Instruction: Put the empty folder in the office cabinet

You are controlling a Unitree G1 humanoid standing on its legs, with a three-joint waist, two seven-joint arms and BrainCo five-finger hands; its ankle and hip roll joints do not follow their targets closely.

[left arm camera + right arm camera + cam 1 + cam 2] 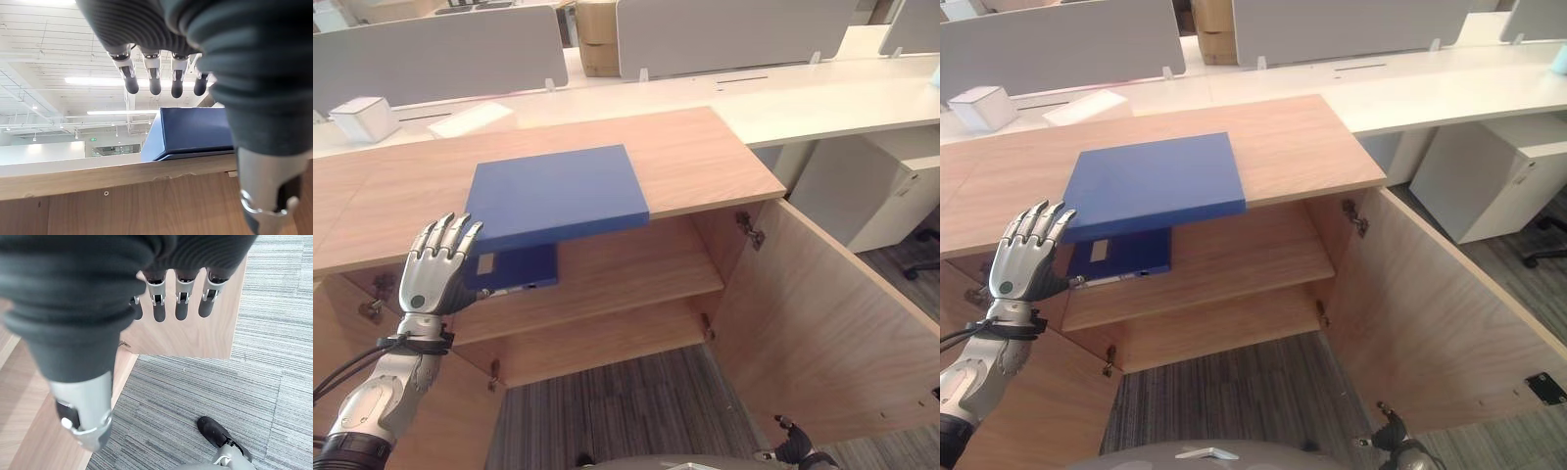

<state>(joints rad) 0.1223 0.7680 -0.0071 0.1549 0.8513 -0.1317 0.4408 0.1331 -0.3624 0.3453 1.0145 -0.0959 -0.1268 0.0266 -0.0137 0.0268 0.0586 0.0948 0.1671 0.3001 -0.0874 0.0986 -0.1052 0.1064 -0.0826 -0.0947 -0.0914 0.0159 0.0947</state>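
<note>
The flat blue rectangular folder (553,196) lies on the wooden cabinet's top surface (705,157), overhanging just beyond the left robot hand (435,264), whose fingers are straight and empty. Best to grip the overhanging edge, then slide it onto the wooden shelf (636,264) below. The right robot hand (171,298) hangs relaxed.

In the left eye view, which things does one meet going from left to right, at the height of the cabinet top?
White box → left hand → blue folder → bare cabinet top → open cabinet door.
</note>
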